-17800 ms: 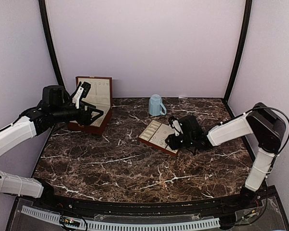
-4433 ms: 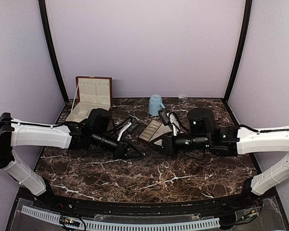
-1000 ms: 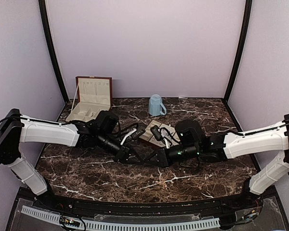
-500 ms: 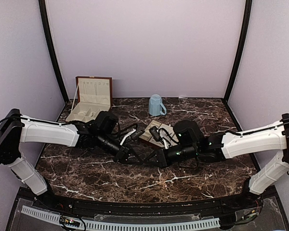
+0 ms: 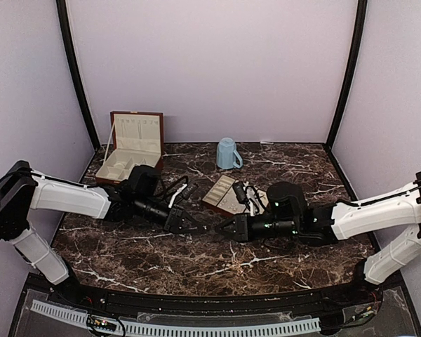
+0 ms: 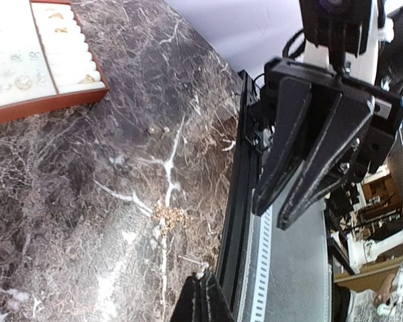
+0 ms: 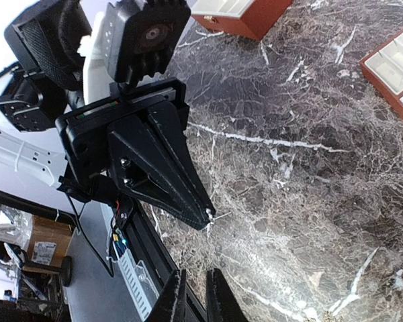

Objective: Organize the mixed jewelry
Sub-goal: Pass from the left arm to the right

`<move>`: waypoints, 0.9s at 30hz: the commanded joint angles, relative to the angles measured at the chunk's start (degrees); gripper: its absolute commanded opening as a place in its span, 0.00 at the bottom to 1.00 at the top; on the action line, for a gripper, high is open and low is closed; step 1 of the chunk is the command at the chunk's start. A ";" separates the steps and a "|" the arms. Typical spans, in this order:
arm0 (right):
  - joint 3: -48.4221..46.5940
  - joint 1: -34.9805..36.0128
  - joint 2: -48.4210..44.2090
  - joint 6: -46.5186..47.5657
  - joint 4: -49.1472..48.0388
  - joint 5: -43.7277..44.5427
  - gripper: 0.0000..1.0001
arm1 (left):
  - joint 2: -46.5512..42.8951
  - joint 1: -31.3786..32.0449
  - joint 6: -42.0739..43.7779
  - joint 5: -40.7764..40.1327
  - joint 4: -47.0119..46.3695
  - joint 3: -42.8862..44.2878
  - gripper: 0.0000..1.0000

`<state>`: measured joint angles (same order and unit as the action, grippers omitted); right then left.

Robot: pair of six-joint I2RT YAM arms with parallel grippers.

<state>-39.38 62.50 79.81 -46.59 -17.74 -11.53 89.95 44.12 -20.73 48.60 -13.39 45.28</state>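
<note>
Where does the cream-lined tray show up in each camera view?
Top external: tray at centre, near side of the mug.
Left wrist: tray in top-left corner.
Right wrist: tray at right edge.
Shared landmark: marble table.

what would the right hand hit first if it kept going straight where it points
The small piece of jewelry in the left hand: the right hand points tip to tip at its shut fingers across a small gap, only that piece showing between. Depth is unclear, so it might slip just past.
</note>
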 commanded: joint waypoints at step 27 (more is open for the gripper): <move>-2.46 3.07 8.67 -14.74 -16.92 10.37 0.16 | -2.54 -2.92 -13.47 3.88 -12.34 -3.44 0.00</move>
<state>-40.18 65.28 87.88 -60.23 -31.05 -2.50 89.12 41.41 -33.93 51.48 -24.80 42.65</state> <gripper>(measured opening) 0.158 0.017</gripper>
